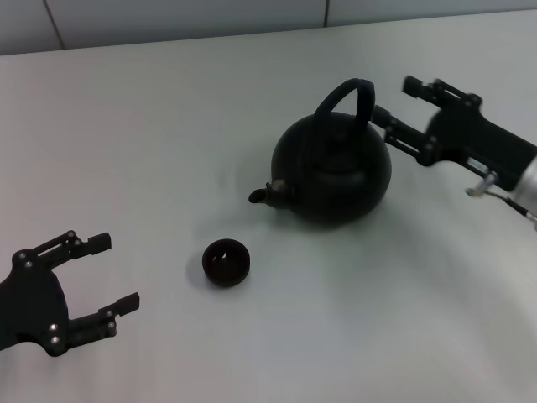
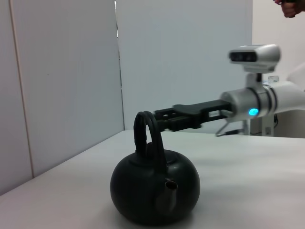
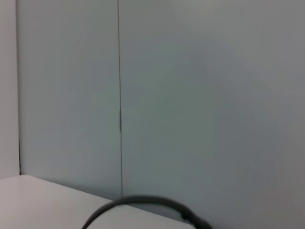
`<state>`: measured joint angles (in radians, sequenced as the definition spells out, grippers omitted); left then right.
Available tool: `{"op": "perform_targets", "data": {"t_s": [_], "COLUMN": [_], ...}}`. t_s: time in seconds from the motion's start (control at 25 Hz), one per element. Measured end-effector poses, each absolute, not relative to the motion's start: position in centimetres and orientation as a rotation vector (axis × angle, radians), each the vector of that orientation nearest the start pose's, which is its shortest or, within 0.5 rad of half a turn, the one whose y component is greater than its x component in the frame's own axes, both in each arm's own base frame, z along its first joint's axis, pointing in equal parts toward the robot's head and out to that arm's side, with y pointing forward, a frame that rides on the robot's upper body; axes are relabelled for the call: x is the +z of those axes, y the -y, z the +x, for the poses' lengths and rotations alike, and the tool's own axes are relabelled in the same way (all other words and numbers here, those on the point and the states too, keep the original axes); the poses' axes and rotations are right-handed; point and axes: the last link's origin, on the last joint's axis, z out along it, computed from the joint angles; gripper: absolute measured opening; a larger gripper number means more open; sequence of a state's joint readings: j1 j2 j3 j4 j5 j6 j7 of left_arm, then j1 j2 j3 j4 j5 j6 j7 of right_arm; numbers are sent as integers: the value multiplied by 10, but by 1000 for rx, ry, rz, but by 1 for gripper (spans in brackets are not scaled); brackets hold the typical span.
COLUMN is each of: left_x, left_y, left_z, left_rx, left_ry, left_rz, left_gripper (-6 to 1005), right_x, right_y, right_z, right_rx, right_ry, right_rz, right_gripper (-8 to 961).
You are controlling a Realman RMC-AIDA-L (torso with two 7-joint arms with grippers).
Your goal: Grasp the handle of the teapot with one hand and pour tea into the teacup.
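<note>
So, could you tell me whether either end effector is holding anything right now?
Nothing is held. The right end effector is open beside the handle; the left end effector is open, away from the teacup.

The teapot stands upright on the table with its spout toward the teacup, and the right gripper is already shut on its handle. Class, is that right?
Not quite. The head view shows the right gripper open beside the handle, not shut on it. The teapot does stand upright on the table, spout toward the teacup.

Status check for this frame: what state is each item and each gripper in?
teapot: upright on the table, not gripped
handle: raised over the pot, free
teacup: upright near the spout, untouched
right gripper: jaws open, beside the handle
left gripper: jaws open, idle, holding nothing
</note>
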<state>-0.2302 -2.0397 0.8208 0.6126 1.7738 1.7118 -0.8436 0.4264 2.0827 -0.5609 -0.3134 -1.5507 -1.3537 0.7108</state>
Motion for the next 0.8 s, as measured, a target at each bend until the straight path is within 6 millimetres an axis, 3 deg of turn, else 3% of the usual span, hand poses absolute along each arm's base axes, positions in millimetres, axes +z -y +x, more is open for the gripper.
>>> {"op": "perform_targets", "data": {"t_s": [0.04, 0.08, 0.24, 0.4, 0.56, 0.6, 0.64, 0.8], "left_x": [8, 8, 9, 10, 12, 16, 21, 26], "left_y": [-236, -236, -237, -238, -242, -247, -254, -263], "left_z": [-316, -316, -316, -316, -315, -315, -315, -313], "left_rx": [-777, -777, -775, -773, -761, -727, -695, -657], "left_ry": [183, 183, 187, 183, 166, 156, 162, 171], "left_rz": [-2657, -2657, -2659, -2662, -2672, -2710, -2744, -2791], "left_gripper": [802, 802, 801, 801, 801, 801, 801, 801], "right_x": [-2, -2, 8, 12, 22, 22, 27, 28], "right_y": [-303, -303, -264, -253, -248, -248, -249, -258], "right_z": [322, 322, 339, 341, 329, 329, 323, 316], "right_rx": [834, 834, 921, 957, 960, 960, 915, 795], "right_ry": [-440, -440, -490, -494, -443, -443, -441, -424], "right_rz": [-2108, -2108, -1990, -1991, -2300, -2300, -2465, -2648], "right_gripper": [619, 628, 666, 666, 667, 667, 667, 667]}}
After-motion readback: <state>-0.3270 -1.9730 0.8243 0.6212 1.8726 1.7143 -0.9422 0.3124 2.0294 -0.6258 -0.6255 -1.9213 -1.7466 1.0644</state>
